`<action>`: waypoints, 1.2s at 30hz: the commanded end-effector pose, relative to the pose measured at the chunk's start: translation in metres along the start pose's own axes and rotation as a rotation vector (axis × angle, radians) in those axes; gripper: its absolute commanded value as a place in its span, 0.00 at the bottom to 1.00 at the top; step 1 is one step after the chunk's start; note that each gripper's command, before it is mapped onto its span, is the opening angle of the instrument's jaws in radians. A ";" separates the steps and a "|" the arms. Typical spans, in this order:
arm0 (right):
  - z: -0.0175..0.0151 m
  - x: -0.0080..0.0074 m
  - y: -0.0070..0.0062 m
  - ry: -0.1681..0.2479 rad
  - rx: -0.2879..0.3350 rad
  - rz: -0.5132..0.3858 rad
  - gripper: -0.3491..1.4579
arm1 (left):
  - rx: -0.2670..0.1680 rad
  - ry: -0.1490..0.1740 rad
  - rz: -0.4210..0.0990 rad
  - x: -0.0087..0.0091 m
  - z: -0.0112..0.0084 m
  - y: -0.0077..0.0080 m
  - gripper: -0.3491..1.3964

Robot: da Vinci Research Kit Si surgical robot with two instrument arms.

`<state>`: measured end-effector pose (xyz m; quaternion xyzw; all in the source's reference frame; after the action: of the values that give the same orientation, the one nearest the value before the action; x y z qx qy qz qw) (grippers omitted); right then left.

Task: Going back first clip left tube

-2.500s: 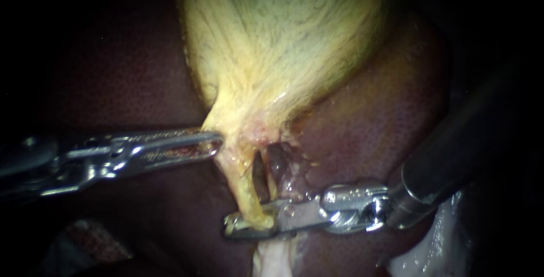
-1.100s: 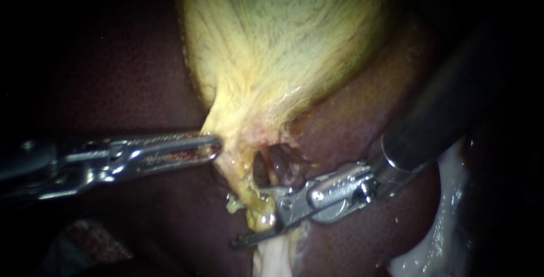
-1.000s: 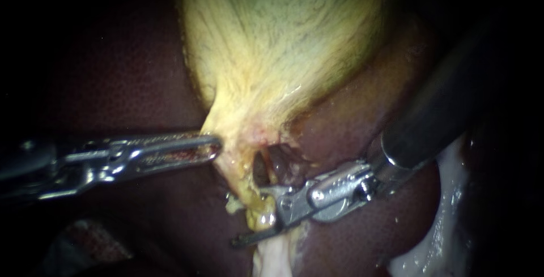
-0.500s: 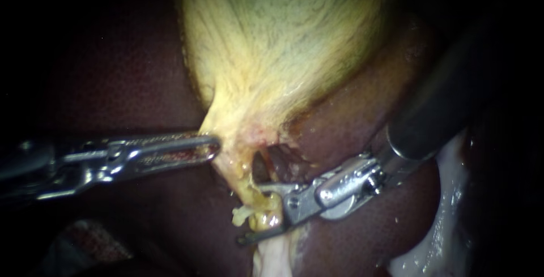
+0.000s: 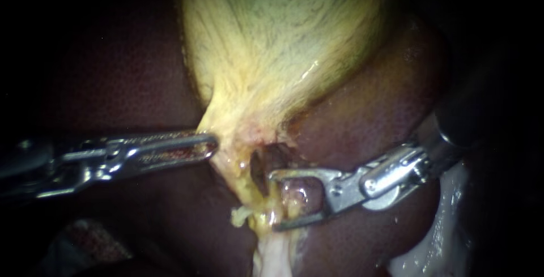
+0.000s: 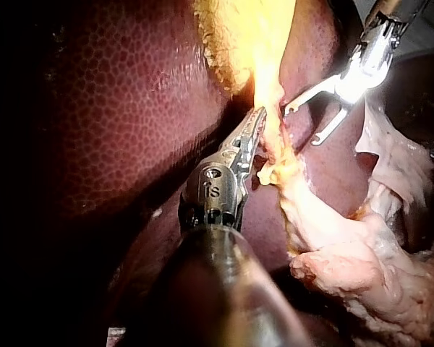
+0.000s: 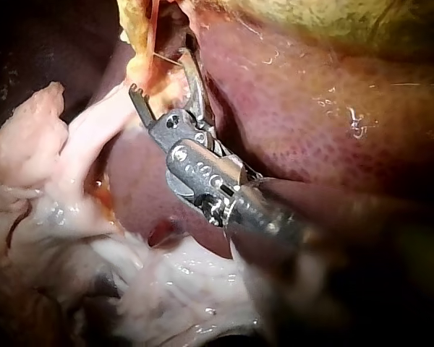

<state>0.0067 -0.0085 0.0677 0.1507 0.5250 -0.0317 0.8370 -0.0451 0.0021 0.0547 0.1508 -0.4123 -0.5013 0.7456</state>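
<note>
Compared with half a second ago, my right instrument (image 5: 275,199) is drawing back rightward, its jaws standing wide apart and empty. The left tube (image 5: 238,182) is lying just left of their tips, running steeply down across them. My left instrument (image 5: 211,144) is keeping its jaws clamped on the gallbladder (image 5: 272,50) at its neck.
</note>
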 end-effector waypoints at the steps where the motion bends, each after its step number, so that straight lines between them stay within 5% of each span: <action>1: -0.0007 0.0002 0.0002 -0.001 -0.002 -0.005 0.53 | 0.000 0.000 0.000 0.0000 0.0000 0.0000 0.14; 8: -0.0048 0.0022 0.0013 -0.015 -0.033 -0.046 0.53 | 0.000 0.000 0.001 0.0001 0.0003 0.0003 0.15; 15: -0.0060 0.0033 0.0007 -0.015 -0.024 -0.096 0.53 | -0.001 -0.004 0.012 0.0001 0.0011 0.0007 0.18; 26: -0.0064 0.0034 0.0004 -0.014 -0.018 -0.122 0.52 | 0.000 -0.019 0.034 0.0024 0.0058 0.0021 0.19; 31: -0.0066 0.0035 0.0003 -0.013 -0.016 -0.122 0.52 | 0.011 0.001 0.044 0.0038 0.0081 0.0017 0.19; 36: -0.0067 0.0038 0.0003 -0.013 -0.016 -0.126 0.52 | 0.015 0.001 0.044 0.0039 0.0087 0.0015 0.19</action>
<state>0.0026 -0.0060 0.0616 0.1108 0.5287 -0.0813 0.8376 -0.0502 0.0011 0.0627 0.1474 -0.4192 -0.4815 0.7555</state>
